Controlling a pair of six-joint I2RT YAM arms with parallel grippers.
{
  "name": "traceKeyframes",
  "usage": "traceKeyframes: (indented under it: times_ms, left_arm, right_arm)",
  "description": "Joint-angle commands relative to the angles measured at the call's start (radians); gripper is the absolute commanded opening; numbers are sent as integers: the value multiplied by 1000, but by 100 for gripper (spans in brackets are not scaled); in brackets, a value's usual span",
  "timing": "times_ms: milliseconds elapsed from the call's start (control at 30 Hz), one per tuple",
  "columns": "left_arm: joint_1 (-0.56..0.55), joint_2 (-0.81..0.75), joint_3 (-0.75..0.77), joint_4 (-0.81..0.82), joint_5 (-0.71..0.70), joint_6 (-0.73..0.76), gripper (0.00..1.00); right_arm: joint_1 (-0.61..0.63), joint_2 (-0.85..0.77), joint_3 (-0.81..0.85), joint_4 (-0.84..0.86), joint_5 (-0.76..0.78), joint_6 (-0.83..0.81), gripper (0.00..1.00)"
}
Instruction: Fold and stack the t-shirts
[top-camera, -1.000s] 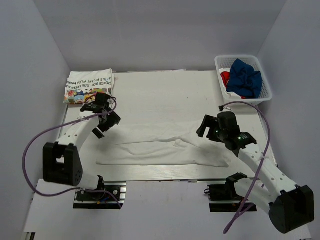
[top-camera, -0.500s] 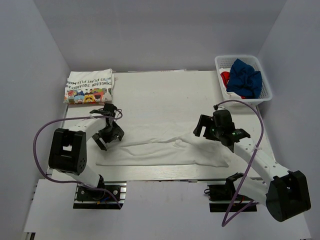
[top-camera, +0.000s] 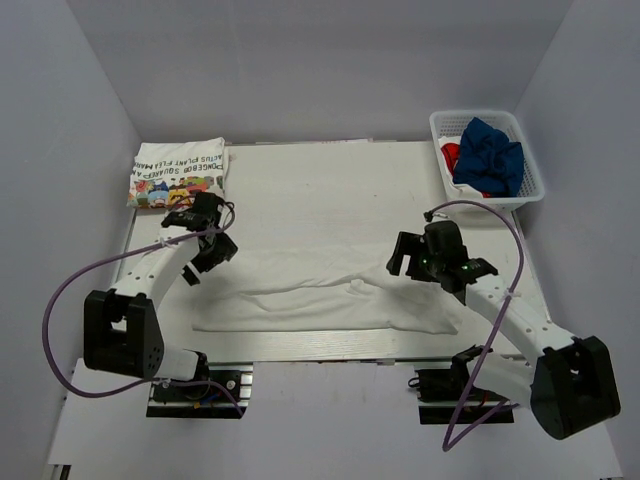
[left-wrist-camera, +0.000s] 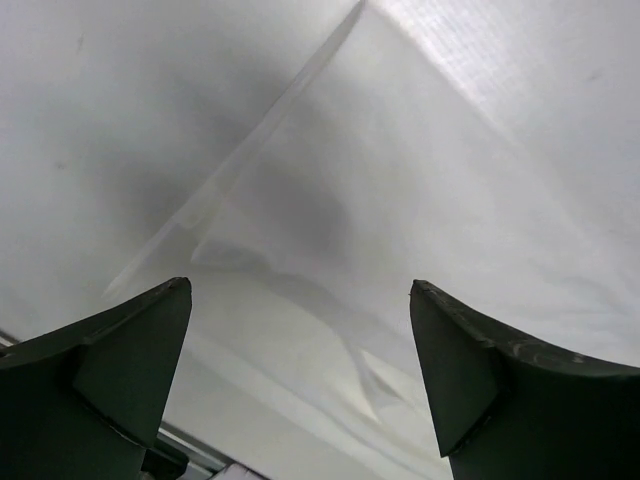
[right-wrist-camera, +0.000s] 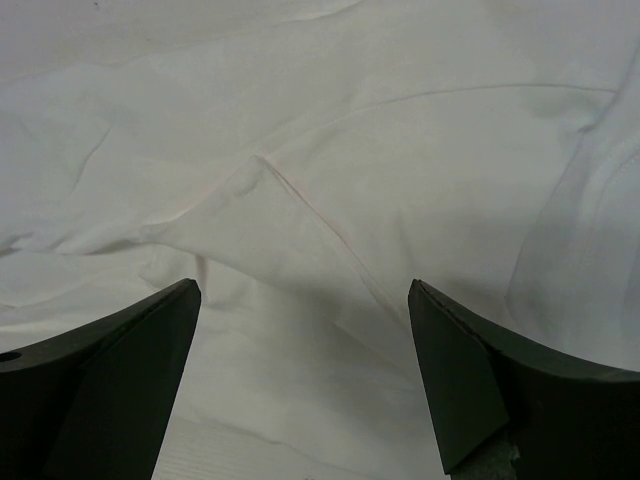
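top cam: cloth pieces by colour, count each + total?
Plain white tee: 1, spread out, unfolded
White tee with colourful print: 1, folded, far left
Navy tee: 1, in the basket
Red cloth: 1, in the basket, mostly hidden
Total: 4

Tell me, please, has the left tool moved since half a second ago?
Yes: the left tool has drawn back from the spread plain white t-shirt towards the folded white printed t-shirt at the far left.

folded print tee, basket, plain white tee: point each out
folded print tee (top-camera: 178, 172), top external view, printed face
basket (top-camera: 472, 115), top external view, far rim
plain white tee (top-camera: 320, 300), top external view, middle of cloth
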Motion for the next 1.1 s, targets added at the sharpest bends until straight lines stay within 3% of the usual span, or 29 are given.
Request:
traceKeyframes:
  times_ms: [0, 133, 333, 500, 600, 733, 833, 933, 1067]
  left_arm:
    - [-5, 38, 68, 60, 24, 34, 100]
    - [-14, 68, 2, 201, 160, 106, 100]
    - [-42, 170, -62, 201, 151, 120, 100]
    - [-105, 298, -93, 149, 50, 39, 100]
    - [-155, 356, -84, 115, 75, 28, 100]
    - [-265, 339, -84, 57, 205, -21, 100]
    - [-362, 269, -60, -54, 237, -68, 100]
    - [-428, 185, 0, -218, 178, -125, 100]
    - [-471, 42, 167, -379, 75, -160, 100]
  right_arm:
    - [-2, 90, 38, 57, -29, -29, 90]
    - [-2, 193, 58, 70, -77, 1, 90]
    - [-4, 406, 135, 41, 15, 55, 90]
    - [-21, 576, 250, 89, -36, 52, 90]
    - [-39, 705, 374, 106, -120, 43, 90]
    - [-39, 858, 546, 162, -172, 5, 90]
    - [-47, 1003, 801, 137, -168, -17, 90]
    - [-44, 1102, 995, 99, -160, -90, 90]
    - [-38, 1039, 1104, 70, -166, -170, 90]
